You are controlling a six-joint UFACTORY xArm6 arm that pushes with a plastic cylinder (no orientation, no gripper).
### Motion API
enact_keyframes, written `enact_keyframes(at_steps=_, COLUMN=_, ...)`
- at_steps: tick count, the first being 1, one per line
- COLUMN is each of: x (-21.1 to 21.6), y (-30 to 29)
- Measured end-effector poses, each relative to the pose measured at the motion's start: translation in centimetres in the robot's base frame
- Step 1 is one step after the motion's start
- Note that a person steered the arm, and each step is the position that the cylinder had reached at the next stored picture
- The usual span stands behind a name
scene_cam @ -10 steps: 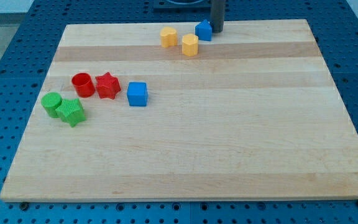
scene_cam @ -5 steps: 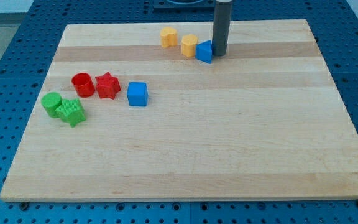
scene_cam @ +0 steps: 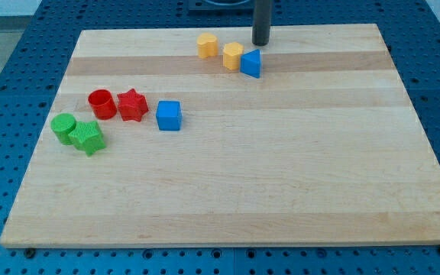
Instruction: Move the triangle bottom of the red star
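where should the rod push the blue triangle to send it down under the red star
Press my tip on the blue triangle's upper-right face, coming from the view's top right. The red star lies lower left, and a yellow block touches the triangle's left side.

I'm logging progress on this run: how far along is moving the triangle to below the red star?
Barely begun. The blue triangle sits near the view's top, touching a yellow block, far from the red star at the view's left. My tip stands just above the triangle, apart from it. Left: push the triangle down and leftward, skirting the blue cube beside the star, to the spot under the star.
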State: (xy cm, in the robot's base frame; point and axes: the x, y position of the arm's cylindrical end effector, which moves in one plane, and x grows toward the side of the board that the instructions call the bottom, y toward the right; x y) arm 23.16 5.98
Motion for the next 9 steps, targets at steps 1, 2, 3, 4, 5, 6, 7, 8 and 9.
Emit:
enact_keyframes(at_steps=1, x=-0.1, y=0.6)
enact_keyframes(at_steps=2, x=5.5, y=1.7)
enact_keyframes(at_steps=3, x=7.8, y=-0.7)
enact_keyframes(at_steps=4, x=7.3, y=-0.6)
enact_keyframes(at_steps=5, x=6.0, y=-1.3)
enact_keyframes(at_steps=6, x=8.1, y=-6.8)
enact_keyframes(at_steps=7, x=13.3, y=-11.0)
enact_keyframes(at_steps=8, x=14.9, y=-14.4)
enact_keyframes(at_steps=9, x=15.8, y=-15.7)
